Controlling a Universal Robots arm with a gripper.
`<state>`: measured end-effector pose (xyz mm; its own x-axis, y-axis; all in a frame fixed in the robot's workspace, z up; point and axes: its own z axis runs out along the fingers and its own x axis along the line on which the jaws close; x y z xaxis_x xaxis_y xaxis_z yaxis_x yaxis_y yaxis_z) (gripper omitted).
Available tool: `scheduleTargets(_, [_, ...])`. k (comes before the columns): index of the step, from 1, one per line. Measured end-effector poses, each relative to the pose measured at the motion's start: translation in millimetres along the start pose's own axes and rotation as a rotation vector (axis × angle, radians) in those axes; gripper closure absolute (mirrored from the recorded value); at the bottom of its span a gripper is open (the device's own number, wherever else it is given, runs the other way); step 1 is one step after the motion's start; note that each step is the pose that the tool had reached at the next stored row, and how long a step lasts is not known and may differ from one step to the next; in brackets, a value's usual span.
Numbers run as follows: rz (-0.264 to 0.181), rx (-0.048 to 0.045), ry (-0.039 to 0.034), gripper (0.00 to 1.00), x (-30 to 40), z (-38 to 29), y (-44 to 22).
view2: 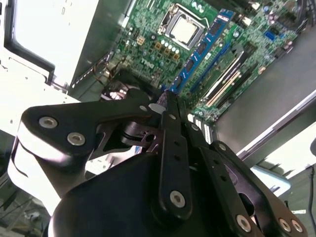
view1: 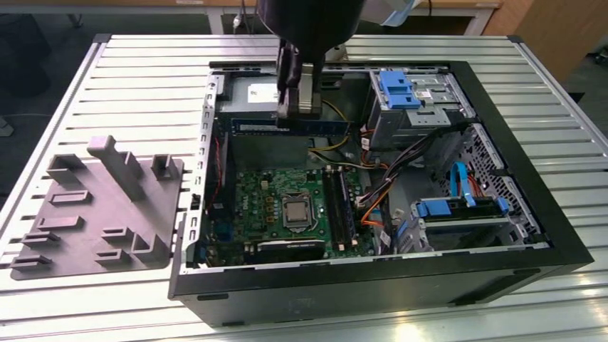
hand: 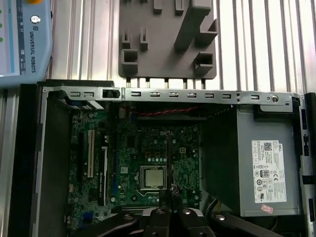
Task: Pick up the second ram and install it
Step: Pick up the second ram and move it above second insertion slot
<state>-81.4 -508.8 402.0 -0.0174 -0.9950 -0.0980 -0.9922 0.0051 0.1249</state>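
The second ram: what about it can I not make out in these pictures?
Exterior view: the middle of the second ram is hidden behind the end effector.
First wrist view: the ram stands edge-on, so its chips cannot be seen.
Second wrist view: its gripped end is hidden by the end effector.
First wrist view: the gray fixture is cut off by the picture's edge.

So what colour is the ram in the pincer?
The ram is blue with black chips, clearest in the second wrist view.

The long narrow second ram [view2: 200,49] is blue with black chips, the flat circuit board [view1: 275,192] green, the moulded plastic fixture [view1: 95,214] gray.
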Motion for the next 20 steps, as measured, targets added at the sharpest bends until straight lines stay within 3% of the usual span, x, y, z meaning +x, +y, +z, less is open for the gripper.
scheduleTargets(7, [-0.005,0.0386,-0.0072,0.88,0.3,2.8,-0.3])
scheduleTargets(11, [-0.007,0.0553,-0.0124,0.88,0.5,4.5,-0.6])
scheduleTargets(20, [-0.007,0.0556,-0.0132,0.88,0.3,4.5,-2.3])
